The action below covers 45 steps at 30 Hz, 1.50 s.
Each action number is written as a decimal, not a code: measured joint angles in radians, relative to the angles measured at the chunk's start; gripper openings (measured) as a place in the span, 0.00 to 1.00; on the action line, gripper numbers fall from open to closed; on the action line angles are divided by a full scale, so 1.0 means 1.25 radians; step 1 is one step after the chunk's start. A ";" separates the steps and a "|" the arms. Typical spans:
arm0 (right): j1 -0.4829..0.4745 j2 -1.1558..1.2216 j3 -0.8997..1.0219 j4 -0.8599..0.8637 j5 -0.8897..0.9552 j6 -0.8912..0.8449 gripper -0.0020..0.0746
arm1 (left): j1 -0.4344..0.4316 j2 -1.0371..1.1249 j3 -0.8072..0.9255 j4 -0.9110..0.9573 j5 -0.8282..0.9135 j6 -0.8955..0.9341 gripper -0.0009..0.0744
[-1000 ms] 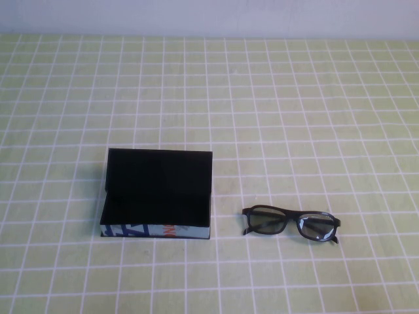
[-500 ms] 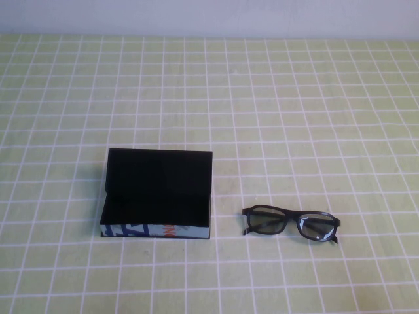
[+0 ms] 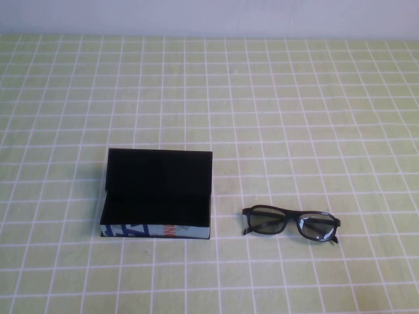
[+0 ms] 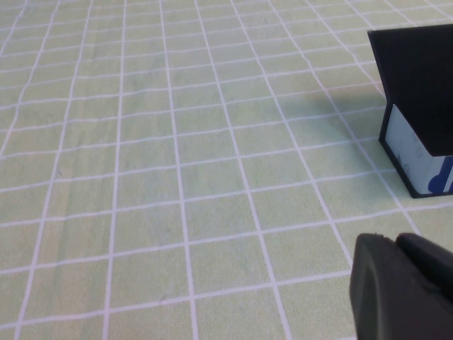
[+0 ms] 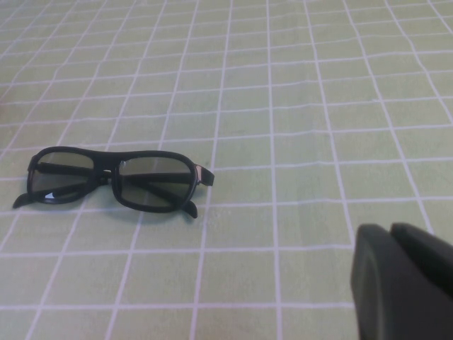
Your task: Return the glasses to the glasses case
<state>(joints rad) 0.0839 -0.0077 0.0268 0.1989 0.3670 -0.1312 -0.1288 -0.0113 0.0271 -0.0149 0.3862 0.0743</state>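
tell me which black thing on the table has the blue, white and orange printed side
The glasses case, open, left of the glasses, which are plain black. Neither gripper touches either.

I can read no words: the case [image 3: 157,196] front carries blue, white and orange print, too small for me to make out.

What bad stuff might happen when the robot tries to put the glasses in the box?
The glasses lie flat on the table with thin arms, so the right gripper, now well above the table, might slip off or smudge a lens. The glasses case is light-looking with its lid standing up; a bump could push it or flip the lid shut. The left gripper sits near the case and might get in the way.
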 joint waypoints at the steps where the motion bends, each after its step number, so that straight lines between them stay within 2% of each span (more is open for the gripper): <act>1: 0.000 0.000 0.000 0.000 0.000 0.000 0.01 | 0.000 0.000 0.000 0.000 0.000 0.000 0.01; 11: 0.000 0.000 0.000 0.002 0.000 0.001 0.01 | 0.000 0.000 0.000 0.000 0.000 0.000 0.01; 16: 0.000 0.000 0.000 0.048 -0.003 0.003 0.01 | 0.000 0.000 0.000 0.000 0.000 0.000 0.01; 27: 0.000 0.000 0.000 0.474 -0.142 0.003 0.01 | 0.000 0.000 0.000 0.000 0.000 0.000 0.01; 33: 0.000 0.000 0.000 0.617 -0.202 0.003 0.01 | 0.000 0.000 0.000 0.000 0.000 0.000 0.01; 39: 0.000 0.028 -0.049 0.666 -0.065 0.003 0.01 | 0.000 0.000 0.000 0.000 0.000 0.000 0.01; 45: 0.000 0.258 -0.267 0.493 0.220 0.003 0.01 | 0.000 0.000 0.000 0.000 0.000 0.000 0.01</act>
<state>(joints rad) 0.0839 0.3141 -0.3072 0.8156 0.6418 -0.1278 -0.1288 -0.0113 0.0271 -0.0149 0.3862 0.0743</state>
